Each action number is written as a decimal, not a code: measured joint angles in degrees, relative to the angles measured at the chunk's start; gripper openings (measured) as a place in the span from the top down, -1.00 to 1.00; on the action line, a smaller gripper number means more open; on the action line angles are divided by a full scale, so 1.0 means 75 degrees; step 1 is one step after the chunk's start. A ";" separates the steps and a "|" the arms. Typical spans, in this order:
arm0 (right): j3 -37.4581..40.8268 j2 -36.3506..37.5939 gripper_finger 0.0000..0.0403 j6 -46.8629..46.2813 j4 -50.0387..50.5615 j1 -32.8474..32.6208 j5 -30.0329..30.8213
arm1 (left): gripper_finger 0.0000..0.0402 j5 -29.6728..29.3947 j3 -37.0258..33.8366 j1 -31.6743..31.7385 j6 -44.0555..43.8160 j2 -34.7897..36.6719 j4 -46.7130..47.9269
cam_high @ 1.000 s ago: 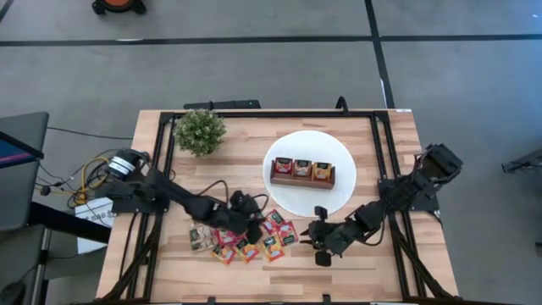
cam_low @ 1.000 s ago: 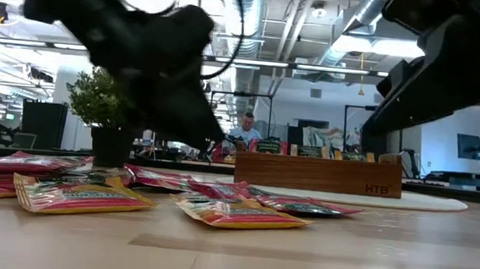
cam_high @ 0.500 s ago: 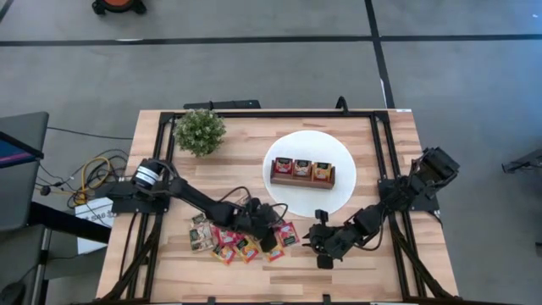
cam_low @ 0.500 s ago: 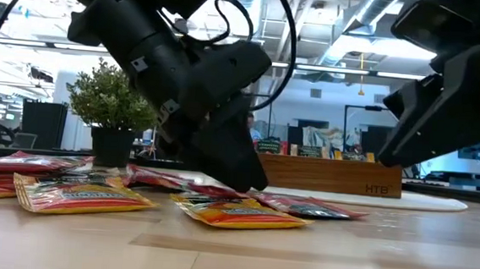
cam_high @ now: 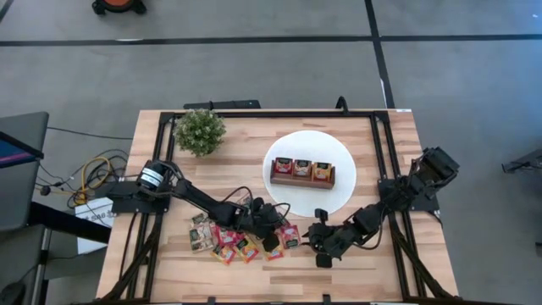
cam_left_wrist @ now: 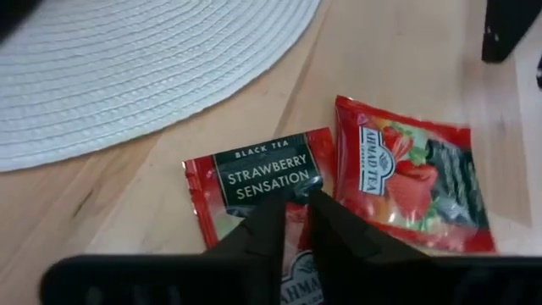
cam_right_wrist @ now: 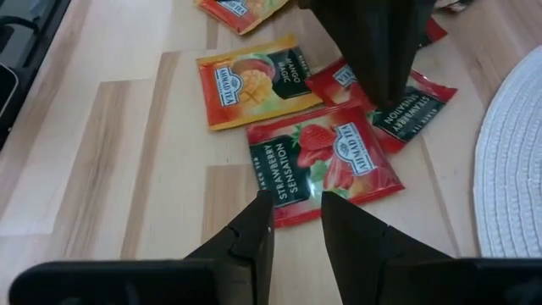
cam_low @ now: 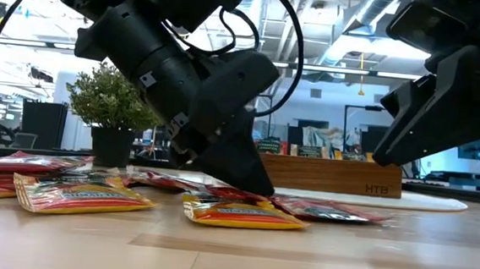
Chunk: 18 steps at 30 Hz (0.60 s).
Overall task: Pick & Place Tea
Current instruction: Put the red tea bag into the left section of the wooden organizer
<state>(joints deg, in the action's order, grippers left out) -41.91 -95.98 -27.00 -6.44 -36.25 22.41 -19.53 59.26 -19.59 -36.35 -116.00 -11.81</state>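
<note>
Where glossy flat square sachets (cam_high: 241, 241) lie, woven plate (cam_high: 292, 199) adjoins.

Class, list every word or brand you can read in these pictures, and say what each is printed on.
"BLACK TEA STRAWBERRY SENSATION": red square tea sachet under the left gripper.
"AHMAD": neighbouring red strawberry sachet.
"STRAWBERRY SENSATION": red sachet before the right gripper.
"MANGO MAGIC": orange sachet.
"HTB": brown wooden tray.
Smaller print: unreadable.

I see a white plate (cam_high: 292, 196) carrying a wooden tray (cam_high: 302, 180), and 1 potted plant (cam_high: 200, 131) on the table (cam_high: 373, 271).
</note>
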 joint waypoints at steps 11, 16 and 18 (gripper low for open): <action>-0.0003 0.0000 0.55 0.0003 0.0058 0.0000 0.0003 | 1.00 -0.0489 -0.0016 -0.0183 0.0346 0.0033 -0.0105; 0.0000 0.0000 0.55 0.0000 0.0030 0.0027 0.0064 | 1.00 -0.1045 -0.0032 -0.0445 0.0916 0.0182 -0.0216; -0.0002 0.0000 0.55 -0.0050 -0.0003 0.0055 0.0066 | 1.00 -0.1354 -0.0032 -0.0589 0.1159 0.0283 -0.0256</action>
<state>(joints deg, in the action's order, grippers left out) -41.93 -95.98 -27.38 -6.46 -35.84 22.91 -29.68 59.02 -24.01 -27.66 -113.88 -13.73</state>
